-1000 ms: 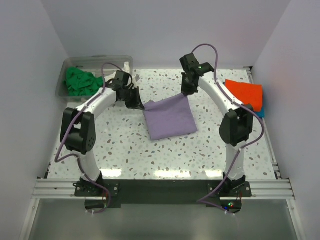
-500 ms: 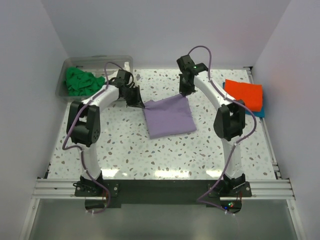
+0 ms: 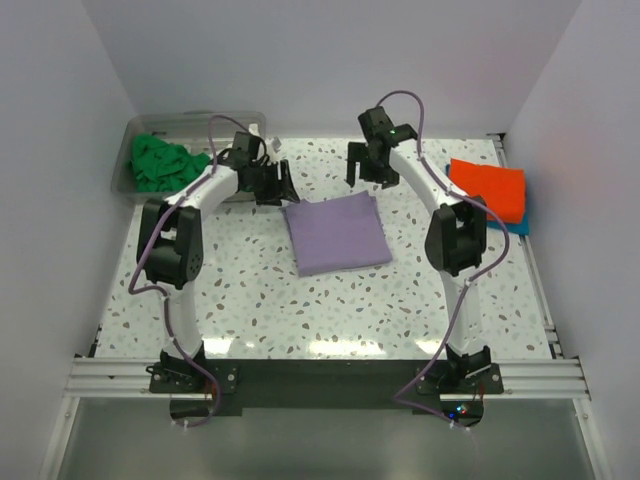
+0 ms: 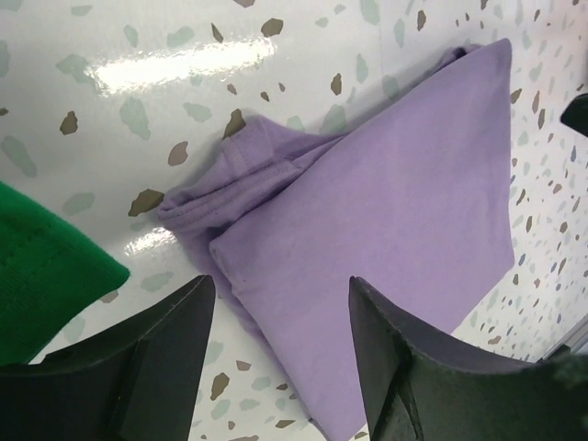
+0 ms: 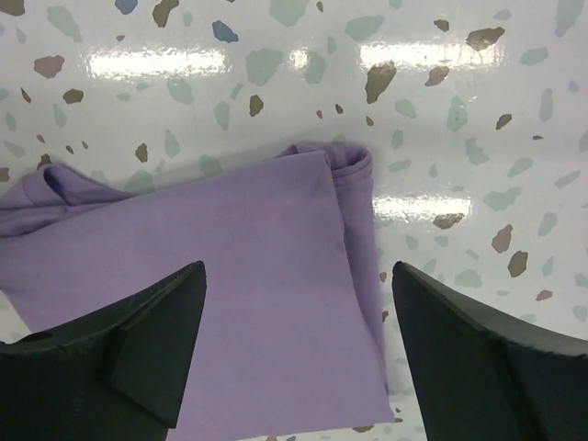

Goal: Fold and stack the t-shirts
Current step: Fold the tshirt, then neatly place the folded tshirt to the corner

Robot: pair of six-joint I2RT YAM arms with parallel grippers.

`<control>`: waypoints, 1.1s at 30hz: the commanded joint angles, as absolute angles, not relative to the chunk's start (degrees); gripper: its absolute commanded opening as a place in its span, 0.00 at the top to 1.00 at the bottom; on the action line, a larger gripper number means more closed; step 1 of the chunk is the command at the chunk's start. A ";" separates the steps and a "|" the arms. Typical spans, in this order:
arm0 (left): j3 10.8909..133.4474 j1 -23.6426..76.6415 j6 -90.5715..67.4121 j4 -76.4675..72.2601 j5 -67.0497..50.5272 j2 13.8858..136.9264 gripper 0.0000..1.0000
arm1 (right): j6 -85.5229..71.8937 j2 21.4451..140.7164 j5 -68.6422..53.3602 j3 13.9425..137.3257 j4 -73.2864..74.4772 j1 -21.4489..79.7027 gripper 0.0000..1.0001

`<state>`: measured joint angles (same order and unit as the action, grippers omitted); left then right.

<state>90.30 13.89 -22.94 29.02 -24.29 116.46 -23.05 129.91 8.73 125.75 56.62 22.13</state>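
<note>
Spanning the scene, the speckled table [image 3: 250,290] carries a folded lavender t-shirt [image 3: 336,233] lying flat at its middle. A clear tub [image 3: 190,122] at the far left holds a crumpled green t-shirt [image 3: 160,163]. At the far right, an orange t-shirt [image 3: 490,187] lies folded on a blue t-shirt [image 3: 522,225]. The left gripper [image 4: 280,282] and right gripper [image 5: 299,266] each hang over a far corner of the lavender shirt, jaws spread wide, gripping nothing.

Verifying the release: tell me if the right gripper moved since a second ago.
Yes. The right gripper has let go of the purple shirt and come down a little.
</note>
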 commanded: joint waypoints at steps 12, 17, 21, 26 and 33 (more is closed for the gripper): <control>76.91 13.54 -21.79 22.94 -29.18 107.85 0.31 | -14.68 112.86 -16.50 95.90 38.24 12.66 0.01; 73.48 13.54 -23.02 20.22 -30.67 107.49 0.30 | -14.24 112.06 -23.63 90.53 34.72 9.14 0.01; 71.99 13.54 -23.47 19.78 -30.15 108.10 0.30 | -13.01 113.29 -26.71 89.21 33.58 8.53 0.01; 69.44 13.54 -24.52 16.97 -30.85 108.89 0.31 | -12.04 115.31 -29.62 88.24 33.14 8.44 0.01; 66.97 13.54 -26.01 12.48 -31.82 110.30 0.36 | -11.95 116.63 -30.50 85.52 30.59 8.17 0.01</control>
